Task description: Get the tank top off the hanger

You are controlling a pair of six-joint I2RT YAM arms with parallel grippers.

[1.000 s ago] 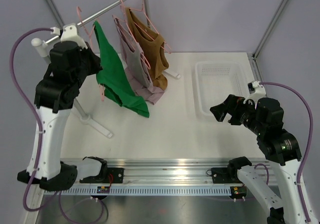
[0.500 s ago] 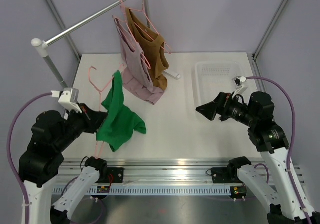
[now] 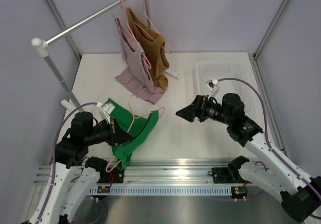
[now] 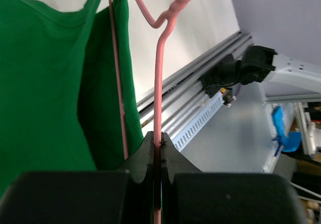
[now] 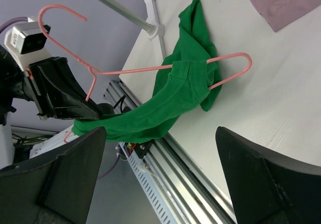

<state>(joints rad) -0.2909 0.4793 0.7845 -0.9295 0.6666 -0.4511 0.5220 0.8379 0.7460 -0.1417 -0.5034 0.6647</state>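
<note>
Bright, even, diffuse light falls from above in all three views; the white matte table (image 3: 210, 139) carries only faint, soft shadows, one beneath the green knit tank top (image 3: 138, 134); a pale glare streak runs along the silver aluminium rail (image 3: 175, 173); the top view is sharp; in the wrist views the left end effector (image 4: 157, 143) and right end effector (image 5: 160, 134) sit dark and blurred close to the lens, while the pink wire hanger (image 4: 159, 73) is crisp.

From above and behind, we look down on the whole surface (image 3: 170, 144). Our left wrist view sits right behind its tool (image 4: 156, 139); our right wrist view faces that tool from well apart. All share the hanger (image 4: 158, 83).
</note>
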